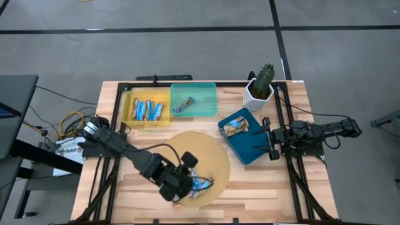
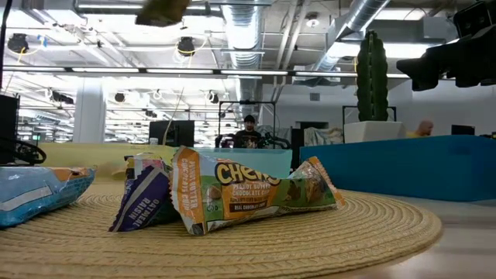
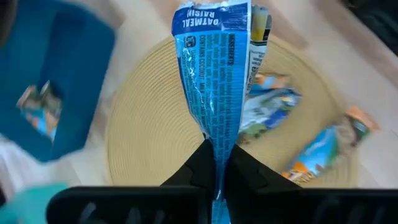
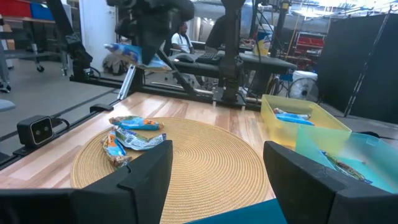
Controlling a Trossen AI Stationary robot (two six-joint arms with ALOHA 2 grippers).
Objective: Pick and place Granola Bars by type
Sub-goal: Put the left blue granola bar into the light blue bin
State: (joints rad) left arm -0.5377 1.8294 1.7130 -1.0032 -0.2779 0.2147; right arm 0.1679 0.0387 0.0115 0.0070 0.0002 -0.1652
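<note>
The blue bar [image 3: 214, 81] hung from the left pincer [image 3: 216, 177], clamped by its crimped end seam (the sensible hold: light, limp, slick foil). Below it lay more bars [image 1: 201, 184] on the mat [image 1: 215, 153]. The right pincer [image 1: 270, 142] waited half open over the blue tray [image 1: 250, 150].

Light wooden table [image 1: 262, 187] seen from above. Round woven mat [image 1: 215, 159] laid near front centre. Yellow tray [image 1: 128, 107], teal tray [image 1: 203, 103], dark blue tray [image 1: 250, 150], white cactus pot [image 1: 255, 99] set directly on tabletop.
</note>
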